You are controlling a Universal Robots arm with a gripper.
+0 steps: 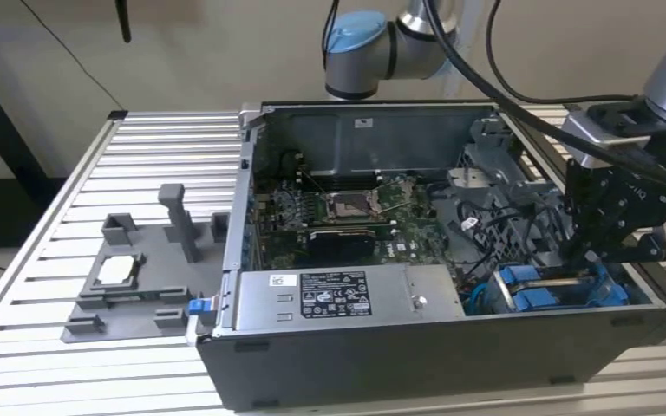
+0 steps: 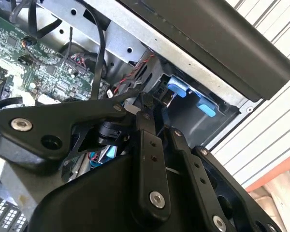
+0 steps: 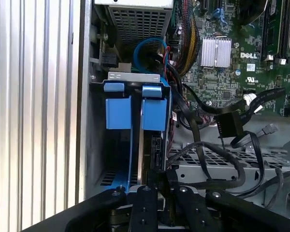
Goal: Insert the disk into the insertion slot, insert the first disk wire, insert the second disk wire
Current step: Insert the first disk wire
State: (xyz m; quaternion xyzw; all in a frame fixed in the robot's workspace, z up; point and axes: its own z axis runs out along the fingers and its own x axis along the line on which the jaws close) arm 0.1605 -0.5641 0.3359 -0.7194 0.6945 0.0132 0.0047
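Exterior view has the gripper [image 1: 593, 253] reaching down inside the open case [image 1: 426, 355], at the corner on that view's right, just over the blue tabs of the slot [image 1: 610, 295]. The case sits on a slatted tabletop [image 1: 15, 364].

From the first wrist view the disk [image 3: 154, 113] looks to be standing on edge in the slot [image 3: 97, 154] already, blue carrier showing, though I would not swear it is pushed fully home. The gripper [image 3: 157, 178] hangs right at the disk's near end. The jaws are clamped on something, though on what I cannot tell; the linkage hides the tips.

What worries me is the cables [image 3: 217, 162]. Black loops lie just beside the gripper, with a loose plug [image 3: 227, 126] resting among them. Any sideways move could snag a loop and drag it across the motherboard [image 3: 232, 72].

The slot is narrow too. A plug brought in slightly tilted would jam against the carrier rather than seat, and pressing on could bend its contacts or shove the disk askew.
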